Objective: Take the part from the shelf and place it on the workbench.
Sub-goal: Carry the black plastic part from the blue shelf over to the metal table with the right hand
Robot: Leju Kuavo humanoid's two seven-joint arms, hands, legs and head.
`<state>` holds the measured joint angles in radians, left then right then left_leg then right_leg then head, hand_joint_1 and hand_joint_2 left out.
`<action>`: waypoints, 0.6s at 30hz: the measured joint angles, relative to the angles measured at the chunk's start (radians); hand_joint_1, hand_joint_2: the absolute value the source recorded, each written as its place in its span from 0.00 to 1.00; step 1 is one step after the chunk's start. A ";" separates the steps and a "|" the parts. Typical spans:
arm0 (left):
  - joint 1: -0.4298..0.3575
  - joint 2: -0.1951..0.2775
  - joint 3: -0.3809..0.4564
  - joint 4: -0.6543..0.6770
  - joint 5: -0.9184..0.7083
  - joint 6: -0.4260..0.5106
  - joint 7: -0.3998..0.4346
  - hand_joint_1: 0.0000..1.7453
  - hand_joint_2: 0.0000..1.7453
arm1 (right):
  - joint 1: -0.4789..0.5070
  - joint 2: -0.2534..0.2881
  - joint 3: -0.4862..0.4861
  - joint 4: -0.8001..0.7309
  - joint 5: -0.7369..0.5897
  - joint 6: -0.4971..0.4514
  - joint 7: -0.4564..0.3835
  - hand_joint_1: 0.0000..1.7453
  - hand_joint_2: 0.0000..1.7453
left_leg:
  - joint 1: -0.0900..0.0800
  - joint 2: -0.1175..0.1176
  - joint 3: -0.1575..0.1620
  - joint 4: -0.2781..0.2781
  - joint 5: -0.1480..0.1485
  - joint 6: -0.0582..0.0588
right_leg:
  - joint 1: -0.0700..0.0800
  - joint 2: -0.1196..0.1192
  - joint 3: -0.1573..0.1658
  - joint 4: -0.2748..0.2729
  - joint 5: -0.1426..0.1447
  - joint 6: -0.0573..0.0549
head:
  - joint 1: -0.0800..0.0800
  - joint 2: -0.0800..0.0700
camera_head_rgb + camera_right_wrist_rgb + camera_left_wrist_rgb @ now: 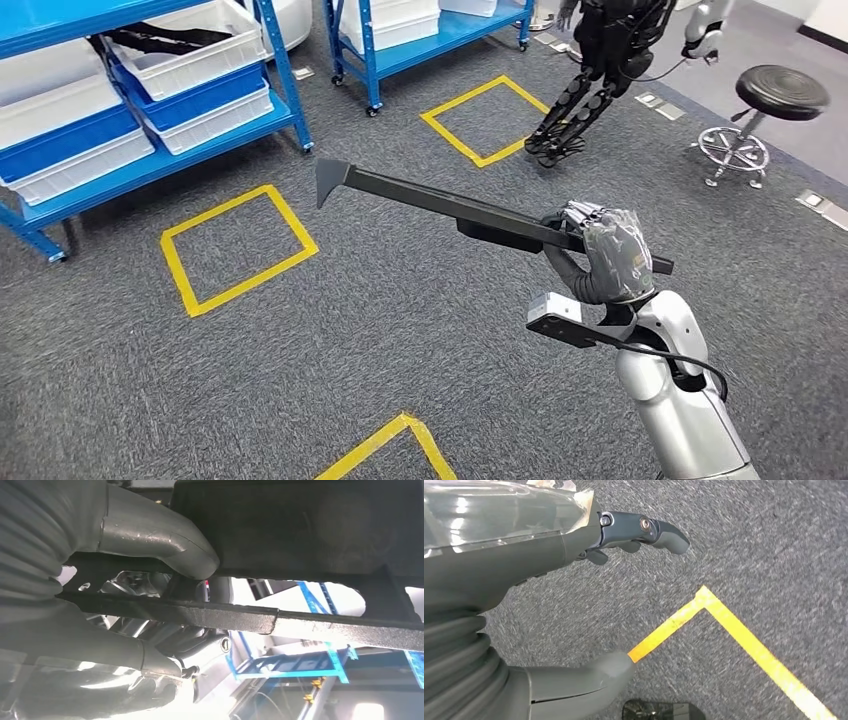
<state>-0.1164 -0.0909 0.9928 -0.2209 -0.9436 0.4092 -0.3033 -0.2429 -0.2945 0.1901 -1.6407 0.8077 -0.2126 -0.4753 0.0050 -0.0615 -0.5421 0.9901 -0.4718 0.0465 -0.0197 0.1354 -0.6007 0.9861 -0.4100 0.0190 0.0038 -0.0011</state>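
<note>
1. The right hand (603, 262) is wrapped tight around one long black metal bar-shaped part (440, 203), held above the grey carpet floor (400, 340), arm raised forward.
2. The left hand (574, 545) holds nothing, fingers apart, hanging over the carpet.
3. Three yellow tape squares (238, 249) mark the floor.
4. Two blue shelf racks (150, 90) with white bins stand beyond.

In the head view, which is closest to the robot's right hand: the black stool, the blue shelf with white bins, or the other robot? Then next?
From the right hand:
1. Other robot, straight ahead.
2. Black stool, to the right.
3. Blue shelf, far left.
</note>
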 joint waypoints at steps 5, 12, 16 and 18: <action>0.004 0.005 0.004 0.000 0.012 -0.002 -0.008 0.00 1.00 | -0.006 0.006 0.006 0.001 0.014 0.001 0.002 1.00 1.00 | 0.000 0.072 0.004 -0.026 0.019 0.018 | 0.004 -0.117 -0.113 0.214 -0.098 -0.006 | 0.007 0.000; 0.010 0.011 0.020 0.000 0.029 0.001 -0.014 0.00 1.00 | -0.020 0.015 0.025 0.006 0.031 -0.002 0.014 1.00 1.00 | -0.007 0.158 -0.001 -0.005 0.004 -0.005 | -0.008 -0.193 0.021 0.024 -0.044 0.034 | 0.007 0.000; 0.009 0.013 0.025 0.000 0.022 -0.001 -0.015 0.00 1.00 | -0.023 0.009 0.026 0.008 0.025 -0.007 0.017 1.00 1.00 | -0.008 0.174 -0.001 0.004 -0.007 -0.023 | -0.007 -0.166 0.025 0.006 -0.035 0.007 | 0.003 0.000; 0.010 0.013 0.025 0.000 0.018 -0.001 -0.011 0.00 1.00 | -0.022 0.003 0.026 0.007 0.023 -0.010 0.020 1.00 1.00 | 0.001 0.125 -0.024 0.062 -0.052 -0.033 | -0.015 -0.146 0.023 0.004 -0.028 -0.008 | 0.002 0.000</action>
<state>-0.1062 -0.0782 1.0178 -0.2204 -0.9255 0.4079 -0.3146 -0.2648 -0.2913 0.2157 -1.6336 0.8311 -0.2230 -0.4555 0.0057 0.0633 -0.5662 1.0524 -0.5242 0.0136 -0.0347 -0.0102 -0.5775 0.9902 -0.4381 0.0108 0.0057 -0.0011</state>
